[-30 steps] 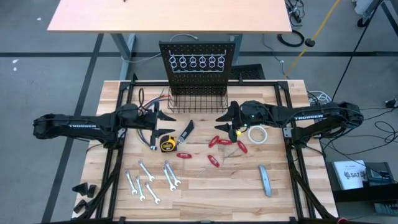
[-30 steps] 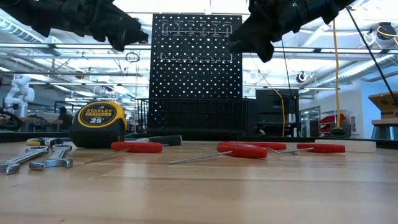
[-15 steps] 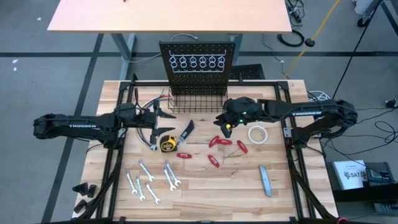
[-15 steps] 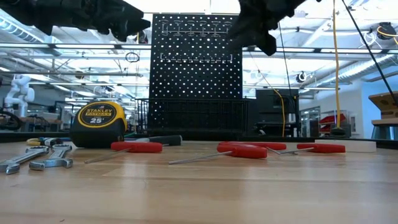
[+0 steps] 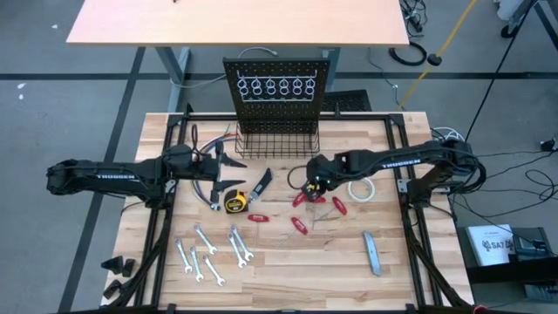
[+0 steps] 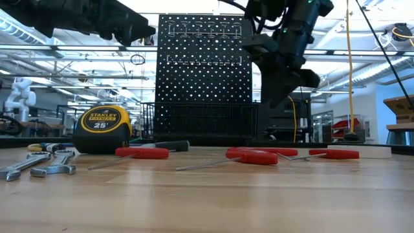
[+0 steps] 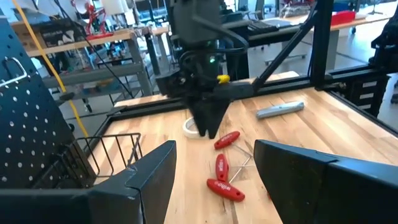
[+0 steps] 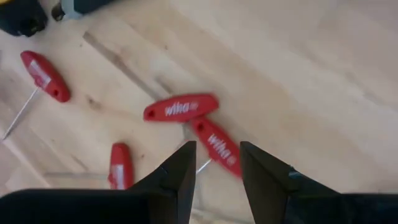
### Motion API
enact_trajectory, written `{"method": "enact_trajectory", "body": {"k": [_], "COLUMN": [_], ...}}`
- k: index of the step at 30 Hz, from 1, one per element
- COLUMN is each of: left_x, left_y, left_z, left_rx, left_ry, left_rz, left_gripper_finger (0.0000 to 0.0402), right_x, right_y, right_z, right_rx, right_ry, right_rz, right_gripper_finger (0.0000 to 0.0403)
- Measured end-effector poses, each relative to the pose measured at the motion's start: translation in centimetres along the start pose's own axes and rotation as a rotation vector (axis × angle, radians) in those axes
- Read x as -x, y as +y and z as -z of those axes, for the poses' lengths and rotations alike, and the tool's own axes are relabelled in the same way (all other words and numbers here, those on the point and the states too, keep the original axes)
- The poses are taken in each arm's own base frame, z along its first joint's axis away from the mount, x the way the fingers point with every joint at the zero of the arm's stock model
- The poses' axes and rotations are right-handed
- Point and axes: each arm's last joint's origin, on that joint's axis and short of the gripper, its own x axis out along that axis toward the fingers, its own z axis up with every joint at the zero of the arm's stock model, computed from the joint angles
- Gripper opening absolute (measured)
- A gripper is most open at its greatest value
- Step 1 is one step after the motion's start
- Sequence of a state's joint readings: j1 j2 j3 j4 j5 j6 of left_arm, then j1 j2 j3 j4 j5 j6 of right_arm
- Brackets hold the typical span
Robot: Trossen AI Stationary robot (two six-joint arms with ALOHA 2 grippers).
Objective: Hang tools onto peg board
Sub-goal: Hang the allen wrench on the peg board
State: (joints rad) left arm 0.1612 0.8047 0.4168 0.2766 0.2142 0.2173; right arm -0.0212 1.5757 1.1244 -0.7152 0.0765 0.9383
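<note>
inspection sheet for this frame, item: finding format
Surface: wooden tabletop, tools scattered.
Job's things: red-handled tools, wrenches, tape measure, tape roll, grey bar on the table; peg board rings empty.
Clutter: coloured wires.
Grippers: right gripper open above red handles; left gripper open, waiting near the basket.
Cables: on the floor right of the table.
Surroundings: tan desk behind.

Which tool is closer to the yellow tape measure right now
Left. The left tool hovers just up-left of the yellow tape measure, while the right tool hangs farther off, above the red-handled pieces.
</note>
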Motion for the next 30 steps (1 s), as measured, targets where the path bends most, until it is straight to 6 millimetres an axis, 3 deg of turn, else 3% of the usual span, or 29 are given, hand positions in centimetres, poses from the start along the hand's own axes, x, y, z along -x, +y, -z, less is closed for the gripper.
{"method": "enact_trajectory", "body": {"k": [7,13,22,30], "left_x": [0.0,0.0,0.0,0.1], "left_y": [0.1,0.1,0.3,0.7], "left_z": [0.1,0.3,-0.4,-1.6], "left_rx": [0.003,0.007,-0.002,0.218], "left_ry": [0.022,0.043,-0.037,-0.148], "left_rz": [-0.045,-0.053,-0.074,-0.151], "left_gripper_finger": [0.0224,0.0224,0.0224,0.0224], "right_x": [0.3,0.5,0.5,0.8], "right_y": [1.5,1.9,2.5,3.7], "right_z": [2.6,3.6,2.9,1.7], "right_rx": [-0.029,-0.069,0.09,0.322], "right_ry": [0.016,-0.022,-0.146,-0.292], "right_rz": [0.01,0.032,0.009,-0.059], "right_gripper_finger": [0.0114,0.0114,0.0114,0.0114]}}
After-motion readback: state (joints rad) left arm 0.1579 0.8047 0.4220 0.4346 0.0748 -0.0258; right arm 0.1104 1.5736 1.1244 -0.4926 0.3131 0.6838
